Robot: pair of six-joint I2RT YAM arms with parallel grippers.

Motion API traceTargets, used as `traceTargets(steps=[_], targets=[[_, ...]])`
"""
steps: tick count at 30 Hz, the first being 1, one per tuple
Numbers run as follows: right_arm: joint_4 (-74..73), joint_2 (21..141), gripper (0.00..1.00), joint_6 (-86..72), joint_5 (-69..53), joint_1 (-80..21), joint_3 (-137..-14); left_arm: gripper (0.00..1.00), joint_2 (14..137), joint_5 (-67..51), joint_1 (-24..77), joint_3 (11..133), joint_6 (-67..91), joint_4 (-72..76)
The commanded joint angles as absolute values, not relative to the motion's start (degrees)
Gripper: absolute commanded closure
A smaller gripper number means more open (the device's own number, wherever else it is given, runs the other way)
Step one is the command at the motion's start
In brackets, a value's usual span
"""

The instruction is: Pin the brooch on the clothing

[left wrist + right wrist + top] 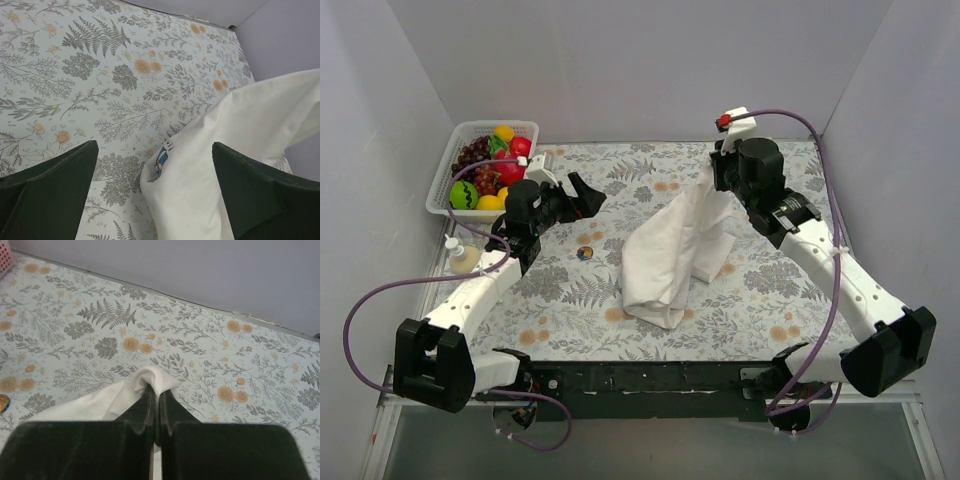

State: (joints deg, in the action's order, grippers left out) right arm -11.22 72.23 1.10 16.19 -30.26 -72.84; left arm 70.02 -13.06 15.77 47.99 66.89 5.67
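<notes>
Brooch [584,253] lies on the floral table [760,290] left of centre, near the clothing [670,250]; only the left wrist view shows the shirt's blue print [160,161]; the right gripper [155,396], raised towards the far edge, is clamped on a shirt fold; the left gripper [588,195] hovers with its fingers apart; the basket [485,126] in the far left corner holds fruit [495,175].

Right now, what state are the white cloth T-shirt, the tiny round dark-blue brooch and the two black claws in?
White T-shirt: one end lifted, rest bunched on the table.
Dark-blue round brooch: lying loose on the table, unpinned.
Left gripper: open, empty.
Right gripper: shut on the T-shirt.
</notes>
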Motion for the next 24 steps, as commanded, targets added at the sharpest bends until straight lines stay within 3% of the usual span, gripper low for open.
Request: traceTargets(steps=[1,3,4,5,8,15,24], targets=[[-8.0,77.2,0.99,2.3,17.0,-28.6,-77.9,0.02,70.7,-19.3,15.6,51.1,65.0,4.7],[-6.3,80.3,0.75,2.0,18.1,-27.5,-78.3,0.02,71.3,-21.5,15.7,51.5,64.9,4.3],[-6.1,81.5,0.69,1.8,18.0,-25.9,-78.7,0.02,71.7,-23.4,15.8,51.8,65.3,4.0],[-6.2,84.0,0.46,1.4,15.5,-24.8,-80.2,0.02,72.1,-24.2,15.8,52.0,65.7,3.9],[-10.6,87.8,0.22,-1.2,11.8,-21.5,-84.6,0.02,72.8,-27.3,17.3,52.2,66.3,3.5],[-11.6,82.9,0.08,-4.4,14.4,-21.2,-75.4,0.02,75.9,-18.6,30.5,55.6,61.3,-3.9],[-15.1,78.7,0.1,-11.4,9.4,-19.2,-60.1,0.02,90.4,-0.9,47.5,62.3,58.4,-8.7]])
